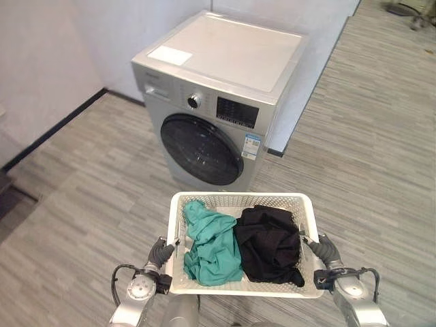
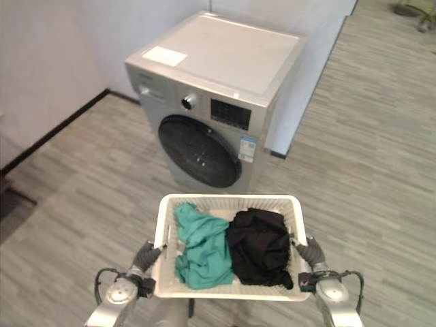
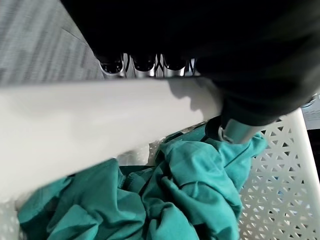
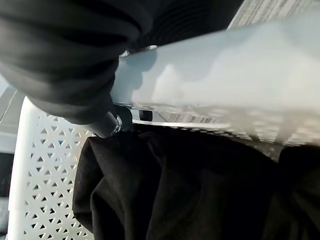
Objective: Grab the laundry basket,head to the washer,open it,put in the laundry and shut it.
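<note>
A white perforated laundry basket hangs in front of me, carried between both hands. In it lie a teal garment on the left and a black garment on the right. My left hand is curled round the basket's left rim, its fingers outside the rim and its thumb inside, above the teal cloth. On the right rim my right hand grips the same way, over the black cloth. A silver front-loading washer stands just beyond the basket, its dark round door shut.
A grey wall with a dark baseboard runs along the left. A white panel stands behind the washer on the right. Grey plank floor spreads to the right, with a chair base at the far corner.
</note>
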Tool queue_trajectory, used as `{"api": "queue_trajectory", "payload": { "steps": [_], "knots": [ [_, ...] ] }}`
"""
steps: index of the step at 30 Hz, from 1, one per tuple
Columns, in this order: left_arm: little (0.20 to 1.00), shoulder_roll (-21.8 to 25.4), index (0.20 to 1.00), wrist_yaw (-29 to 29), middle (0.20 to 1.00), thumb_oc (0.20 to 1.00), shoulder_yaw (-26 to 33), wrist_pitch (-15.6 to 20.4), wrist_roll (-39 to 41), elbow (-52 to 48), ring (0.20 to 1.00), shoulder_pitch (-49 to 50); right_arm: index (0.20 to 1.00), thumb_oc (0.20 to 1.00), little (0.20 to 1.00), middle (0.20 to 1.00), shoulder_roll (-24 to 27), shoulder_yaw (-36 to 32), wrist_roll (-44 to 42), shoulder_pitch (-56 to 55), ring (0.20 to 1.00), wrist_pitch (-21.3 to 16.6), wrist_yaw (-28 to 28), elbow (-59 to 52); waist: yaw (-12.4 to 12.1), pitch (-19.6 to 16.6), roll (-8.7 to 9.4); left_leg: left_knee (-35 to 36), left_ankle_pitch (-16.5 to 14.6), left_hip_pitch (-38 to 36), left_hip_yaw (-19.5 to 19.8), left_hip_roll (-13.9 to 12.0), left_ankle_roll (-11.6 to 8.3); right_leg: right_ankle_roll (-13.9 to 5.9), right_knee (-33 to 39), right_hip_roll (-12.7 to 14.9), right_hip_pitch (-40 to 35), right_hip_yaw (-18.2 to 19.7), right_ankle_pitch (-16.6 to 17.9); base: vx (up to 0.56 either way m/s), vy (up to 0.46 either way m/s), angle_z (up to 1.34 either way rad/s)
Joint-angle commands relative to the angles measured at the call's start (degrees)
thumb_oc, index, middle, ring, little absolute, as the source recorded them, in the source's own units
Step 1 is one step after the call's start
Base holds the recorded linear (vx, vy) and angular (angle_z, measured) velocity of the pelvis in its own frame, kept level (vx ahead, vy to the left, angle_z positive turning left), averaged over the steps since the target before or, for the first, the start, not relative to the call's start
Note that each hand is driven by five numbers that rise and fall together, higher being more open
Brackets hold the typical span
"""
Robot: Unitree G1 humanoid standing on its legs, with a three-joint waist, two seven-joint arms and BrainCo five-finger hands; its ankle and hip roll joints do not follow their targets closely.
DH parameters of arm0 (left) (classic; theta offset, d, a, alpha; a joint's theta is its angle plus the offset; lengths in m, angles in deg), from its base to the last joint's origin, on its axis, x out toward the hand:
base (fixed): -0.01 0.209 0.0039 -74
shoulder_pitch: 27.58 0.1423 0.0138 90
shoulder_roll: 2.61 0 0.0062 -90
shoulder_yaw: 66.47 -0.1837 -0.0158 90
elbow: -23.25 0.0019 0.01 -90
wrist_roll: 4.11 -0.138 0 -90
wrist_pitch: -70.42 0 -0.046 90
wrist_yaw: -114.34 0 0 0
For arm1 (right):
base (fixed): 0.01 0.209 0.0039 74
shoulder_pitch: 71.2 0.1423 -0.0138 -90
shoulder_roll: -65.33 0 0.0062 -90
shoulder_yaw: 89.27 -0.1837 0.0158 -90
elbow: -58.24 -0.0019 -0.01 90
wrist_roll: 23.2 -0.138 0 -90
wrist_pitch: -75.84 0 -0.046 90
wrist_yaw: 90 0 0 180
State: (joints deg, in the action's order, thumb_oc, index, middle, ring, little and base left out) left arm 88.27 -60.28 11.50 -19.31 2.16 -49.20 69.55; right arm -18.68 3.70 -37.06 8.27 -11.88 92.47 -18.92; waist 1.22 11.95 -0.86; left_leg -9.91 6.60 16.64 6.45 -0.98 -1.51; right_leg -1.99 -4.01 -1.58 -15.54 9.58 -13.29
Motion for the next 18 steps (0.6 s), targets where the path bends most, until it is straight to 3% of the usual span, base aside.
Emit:
{"api": "queue_trajectory", "payload": {
  "steps": [1,3,6,8,9,10,12,15,17,18],
  "knots": [
    [0.200,6.8,0.200,4.8,0.200,0.200,9.0,2.0,2.4,-2.9,0.200,-0.4,0.200,0.200,0.200,0.200,2.6,-7.0,-2.1,3.3,0.200,-5.0,1.9,-3.3,-1.0,-1.8,1.33,-2.4,-6.8,-2.3,-2.0,-1.7,-1.23,-4.53,-12.6,6.6,10.9,-1.8,6.5,0.44,0.457,-0.36],
    [0.200,8.0,0.200,5.1,0.200,0.200,9.8,1.7,2.5,-3.3,0.200,-0.1,0.200,0.200,0.200,0.200,2.1,-6.4,-0.7,4.0,0.200,-4.5,1.6,-3.5,-0.9,-1.5,0.90,-2.2,-8.9,-4.8,-4.7,-1.2,0.64,-5.50,-20.9,8.2,15.5,-3.7,12.3,0.27,0.339,-0.37],
    [0.200,9.2,0.200,5.4,0.200,0.200,11.3,1.2,2.4,-3.7,0.200,0.6,0.200,0.200,0.200,0.200,1.6,-5.6,0.3,5.0,0.200,-4.4,1.6,-3.2,-1.0,-0.9,-0.45,-1.3,-11.6,-9.0,-8.3,-0.9,2.16,-4.89,-27.6,12.2,21.0,-12.8,14.4,0.26,0.348,-0.42],
    [0.200,9.3,0.200,5.0,0.200,0.200,11.8,1.3,1.8,-3.9,0.200,0.6,0.200,0.200,0.200,0.200,1.8,-5.3,0.3,5.1,0.200,-4.0,1.2,-2.9,-0.1,-0.6,-0.90,0.0,-12.6,-11.9,-9.5,-0.3,2.51,-4.27,-25.4,10.6,23.8,-17.0,11.7,0.24,0.223,-0.34],
    [0.200,9.3,0.200,5.0,0.200,0.200,11.8,1.3,1.8,-3.9,0.200,0.6,0.200,0.200,0.200,0.200,1.8,-5.3,0.3,5.1,0.200,-4.0,1.2,-2.9,-0.1,-0.6,-0.98,0.1,-12.4,-11.9,-9.4,-0.4,2.49,-4.21,-25.2,10.5,23.8,-17.0,11.9,0.30,0.203,-0.49],
    [0.200,9.2,0.200,4.7,0.200,0.200,12.3,1.2,1.9,-4.0,0.200,1.0,0.200,0.200,0.200,0.200,2.1,-5.2,-0.3,5.1,0.200,-4.1,1.1,-2.5,0.6,0.0,-0.89,1.3,-13.3,-15.0,-10.5,0.6,2.39,-4.64,-20.2,7.5,27.7,-21.8,10.1,0.29,0.166,-0.49],
    [0.200,8.7,0.200,4.8,0.200,0.200,12.8,1.2,1.9,-3.7,0.200,1.1,0.200,0.200,0.200,0.200,2.2,-4.9,-0.6,4.8,0.200,-4.2,1.0,-2.2,1.2,0.0,-0.15,2.2,-14.6,-17.9,-11.5,1.7,1.94,-4.85,-12.2,6.6,28.6,-27.4,10.8,0.39,0.125,-0.45],
    [0.200,8.0,0.200,4.5,0.200,0.200,13.1,1.3,1.4,-3.6,0.200,1.3,0.200,0.200,0.200,0.200,2.4,-4.9,-0.7,3.9,0.200,-4.1,0.9,-2.2,1.7,-0.4,-0.11,2.2,-16.8,-20.6,-11.5,1.4,1.23,-5.17,-7.2,5.5,28.8,-29.2,10.7,0.29,0.008,-0.12],
    [0.200,7.0,0.200,4.0,0.200,0.200,11.8,1.7,0.3,-3.4,0.200,1.3,0.200,0.200,0.200,0.200,2.9,-5.5,-1.2,1.2,0.200,-3.9,0.8,-2.8,2.6,-0.8,0.98,-0.8,-16.5,-20.9,-11.1,2.4,0.53,-3.03,-3.3,3.5,26.4,-25.1,11.9,0.22,-0.042,0.02],
    [0.200,6.5,0.200,4.3,0.200,0.200,11.4,1.9,0.5,-3.1,0.200,1.0,0.200,0.200,0.200,0.200,3.2,-5.7,-1.3,0.7,0.200,-4.1,0.9,-2.6,2.4,-1.2,1.04,-4.8,-15.0,-20.1,-11.6,2.0,-1.05,-2.34,-2.8,3.1,24.5,-25.2,12.0,0.15,-0.036,0.16]
  ]
}}
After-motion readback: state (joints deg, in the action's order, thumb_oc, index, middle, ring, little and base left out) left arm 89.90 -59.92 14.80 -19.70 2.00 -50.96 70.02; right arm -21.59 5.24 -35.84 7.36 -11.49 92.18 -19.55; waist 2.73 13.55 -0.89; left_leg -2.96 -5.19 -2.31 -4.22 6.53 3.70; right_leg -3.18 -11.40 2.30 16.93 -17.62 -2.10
